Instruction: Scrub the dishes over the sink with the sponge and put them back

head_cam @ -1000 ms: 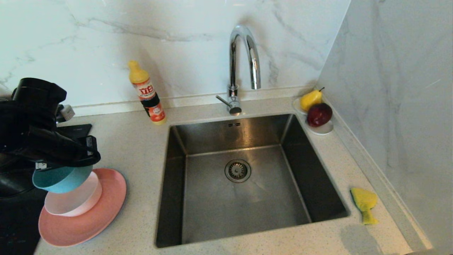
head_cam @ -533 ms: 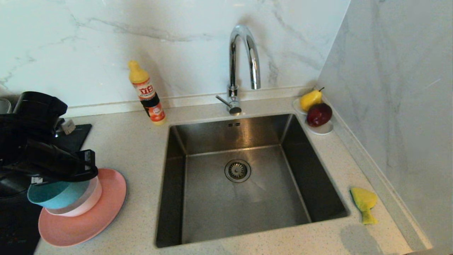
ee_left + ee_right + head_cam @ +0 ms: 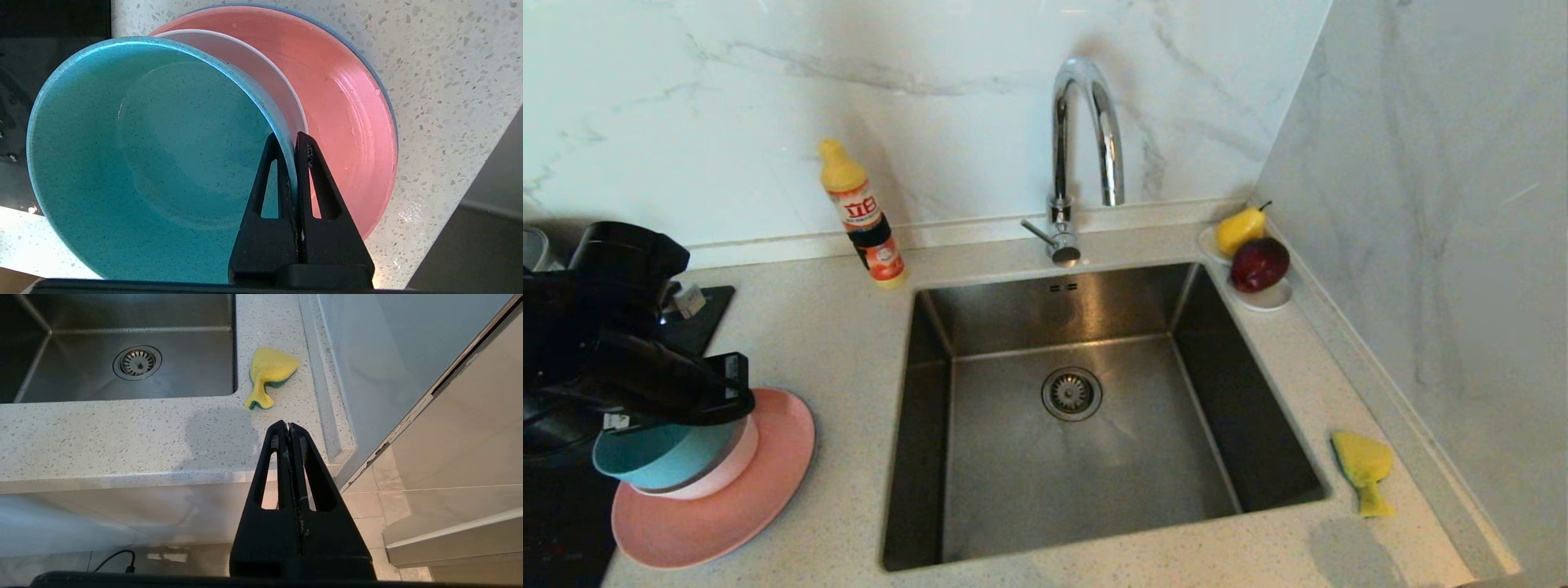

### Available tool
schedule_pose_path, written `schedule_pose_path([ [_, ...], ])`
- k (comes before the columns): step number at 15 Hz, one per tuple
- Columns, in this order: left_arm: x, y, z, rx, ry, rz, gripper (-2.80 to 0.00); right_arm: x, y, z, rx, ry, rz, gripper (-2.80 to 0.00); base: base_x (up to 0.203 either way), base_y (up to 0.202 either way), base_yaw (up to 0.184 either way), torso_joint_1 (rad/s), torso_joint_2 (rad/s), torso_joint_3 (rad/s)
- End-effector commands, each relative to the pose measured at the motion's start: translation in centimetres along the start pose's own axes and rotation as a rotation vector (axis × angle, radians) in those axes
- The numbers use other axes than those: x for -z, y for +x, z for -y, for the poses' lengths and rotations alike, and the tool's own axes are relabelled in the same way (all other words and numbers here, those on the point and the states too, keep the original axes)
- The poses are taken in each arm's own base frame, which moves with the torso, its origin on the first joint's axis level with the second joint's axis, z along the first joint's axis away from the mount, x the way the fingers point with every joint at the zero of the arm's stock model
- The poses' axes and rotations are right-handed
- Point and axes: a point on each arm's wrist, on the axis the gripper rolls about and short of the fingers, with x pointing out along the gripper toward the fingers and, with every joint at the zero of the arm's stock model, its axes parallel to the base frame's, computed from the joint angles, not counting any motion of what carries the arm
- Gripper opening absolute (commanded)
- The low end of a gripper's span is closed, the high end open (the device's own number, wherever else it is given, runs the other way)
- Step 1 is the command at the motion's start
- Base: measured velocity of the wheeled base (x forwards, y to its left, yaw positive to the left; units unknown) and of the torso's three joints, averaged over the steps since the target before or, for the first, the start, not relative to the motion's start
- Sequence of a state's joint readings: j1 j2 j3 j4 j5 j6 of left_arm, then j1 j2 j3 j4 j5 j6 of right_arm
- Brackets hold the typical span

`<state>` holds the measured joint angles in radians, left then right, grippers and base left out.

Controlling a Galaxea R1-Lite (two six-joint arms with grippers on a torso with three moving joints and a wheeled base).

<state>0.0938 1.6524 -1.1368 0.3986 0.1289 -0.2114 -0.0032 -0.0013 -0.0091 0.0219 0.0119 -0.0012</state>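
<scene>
My left gripper (image 3: 295, 141) pinches teal bowl (image 3: 155, 155) rim, nesting it into pale pink bowl (image 3: 261, 69) at counter's left edge; right gripper (image 3: 289, 430) closed, empty.

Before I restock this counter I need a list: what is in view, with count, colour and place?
teal bowl: 1, teal, gripped by its rim, nested in the pale pink bowl
pale pink bowl: 1, on the plate
salmon-pink plate: 1, counter left of sink
sink: 1, steel, centre
tap: 1, chrome, behind sink
sponge: 1, yellow-green, counter right of sink
bottle: 1, yellow, back counter
saucer: 1, white, holding pear and apple
left gripper: black, shut on bowl rim
right gripper: black, shut, parked above counter edge
</scene>
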Motion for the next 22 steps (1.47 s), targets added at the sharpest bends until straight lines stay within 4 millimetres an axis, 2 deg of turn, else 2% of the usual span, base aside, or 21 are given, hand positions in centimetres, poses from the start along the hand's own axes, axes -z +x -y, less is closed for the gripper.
schedule_pose_path([
  [1,-0.3,0.3,0.0,-0.007,-0.006,0.011,0.0,0.0,0.0,0.0,0.0,0.0,-0.001,-2.8,0.0,0.0,0.0,0.0,0.0,0.0],
  [6,-1.0,-0.5,0.1,0.02,-0.028,0.07,0.0,0.0,0.0,0.0,-0.002,0.0,-0.001,-2.8,0.0,0.0,0.0,0.0,0.0,0.0],
  [10,-3.9,-5.1,0.3,0.12,-0.115,0.248,0.0,0.0,0.0,0.0,-0.001,0.0,-0.001,-2.8,0.0,0.0,0.0,0.0,0.0,0.0],
  [11,-4.5,-6.1,0.3,0.149,-0.118,0.281,-2.8,0.0,0.0,0.0,0.0,0.0,-0.001,-2.8,0.0,0.0,0.0,0.0,0.0,0.0],
  [13,-5.7,-7.6,0.4,0.192,-0.119,0.346,-2.8,0.0,0.0,0.0,0.0,0.0,-0.002,-2.8,0.0,0.0,0.0,0.0,0.0,0.0],
  [17,-7.7,-11.1,1.2,0.433,-0.035,0.446,-2.8,0.0,0.0,0.0,0.0,0.0,-0.002,-2.8,0.0,0.0,0.0,0.0,0.0,0.0],
  [19,-7.5,-12.6,1.6,0.583,0.113,0.47,-2.8,0.0,0.0,0.0,0.0,0.0,-0.001,-2.8,0.0,0.0,0.0,0.0,0.0,0.0],
  [22,-5.8,-14.9,1.7,0.644,0.29,0.53,-2.8,0.0,0.0,0.0,0.0,0.0,-0.001,-2.8,0.0,0.0,0.0,0.0,0.0,0.0],
])
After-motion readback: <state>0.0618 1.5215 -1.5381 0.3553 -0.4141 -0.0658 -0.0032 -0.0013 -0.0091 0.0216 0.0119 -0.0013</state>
